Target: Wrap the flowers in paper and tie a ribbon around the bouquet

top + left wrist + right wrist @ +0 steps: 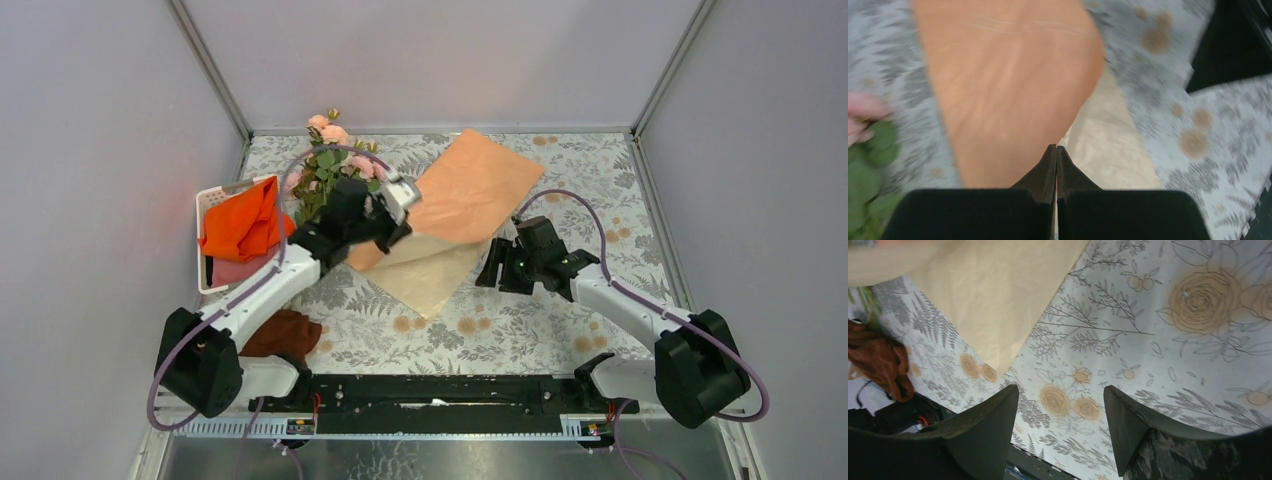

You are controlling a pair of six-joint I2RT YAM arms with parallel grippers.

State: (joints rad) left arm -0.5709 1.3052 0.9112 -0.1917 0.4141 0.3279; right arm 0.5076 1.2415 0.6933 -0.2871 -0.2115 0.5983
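Two claws at the paper

We see a worktop (560, 180) printed with grey ferns and tan roses, closed in by pale lilac walls (100, 150) on three sides. At its left edge a white basket (208, 200) holds a bright orange cloth (245, 220) over something pink. A brown cloth (285, 333) lies by the left arm's base. The paper (470, 185) lies diagonally mid-worktop, with the flowers (330, 160) near its left corner. The left claw (398, 205) is pinched on the near edge of the paper's raised orange flap. The right claw (495, 268) hangs with its fingers apart beside the near-right edge.
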